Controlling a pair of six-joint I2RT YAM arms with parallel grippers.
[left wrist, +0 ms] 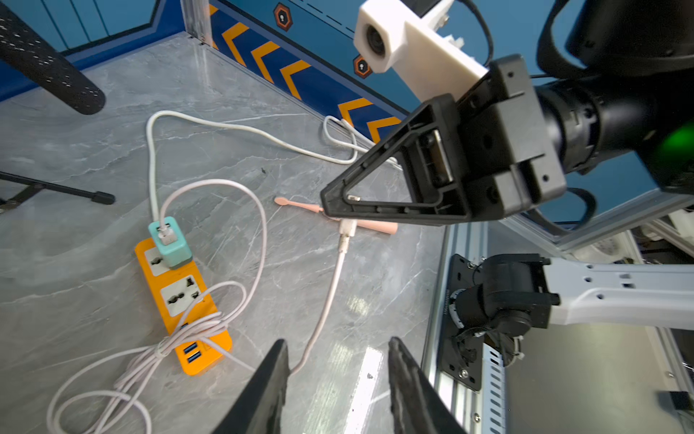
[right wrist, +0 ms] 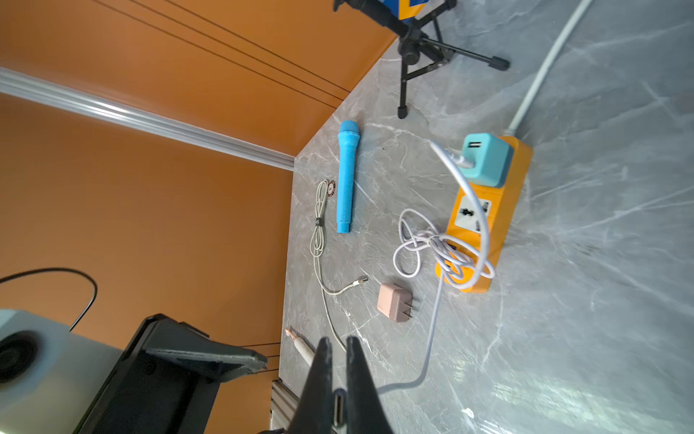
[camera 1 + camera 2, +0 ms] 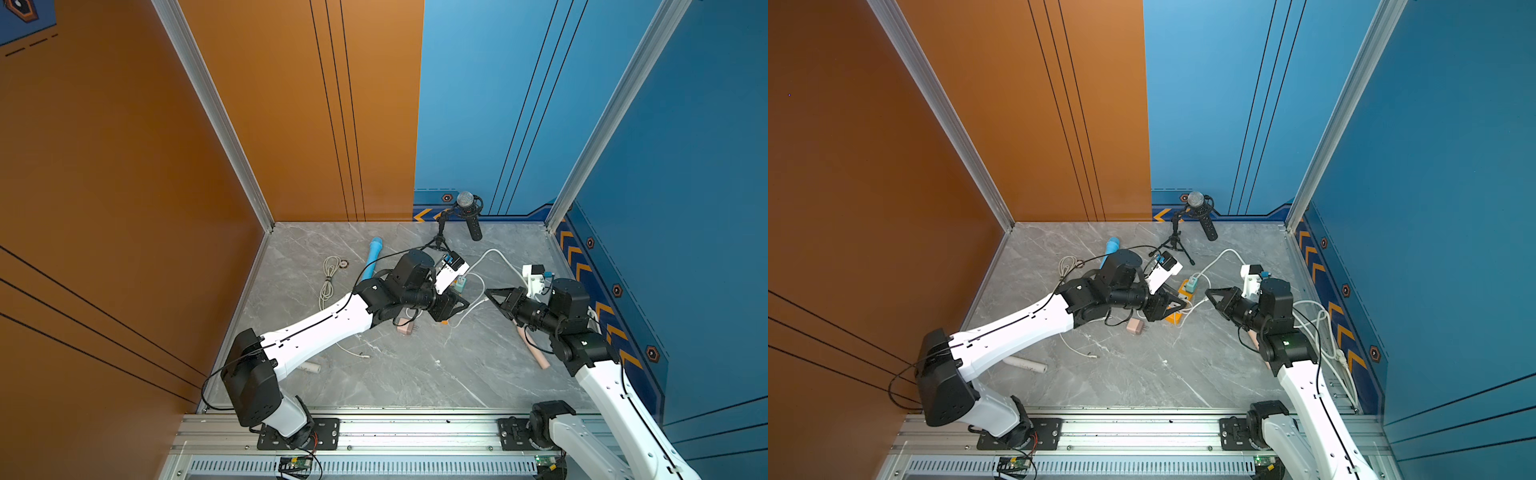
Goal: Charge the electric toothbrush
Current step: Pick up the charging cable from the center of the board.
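Right gripper (image 2: 339, 344) clamped on the plug (image 2: 338, 407), left gripper (image 1: 338, 344) released: we should square the plug to the toothbrush (image 1: 300, 205) beneath.

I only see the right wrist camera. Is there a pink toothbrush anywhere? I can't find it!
Observer: Yes! The pink toothbrush lies flat on the table, under your right arm.
Operator: My right gripper has the cable plug. Is the left gripper open?
Observer: Open. The left wrist view shows its jaws standing well apart.
Operator: What's on top of the tripod?
Observer: A black microphone with a grey mesh head, tilted.
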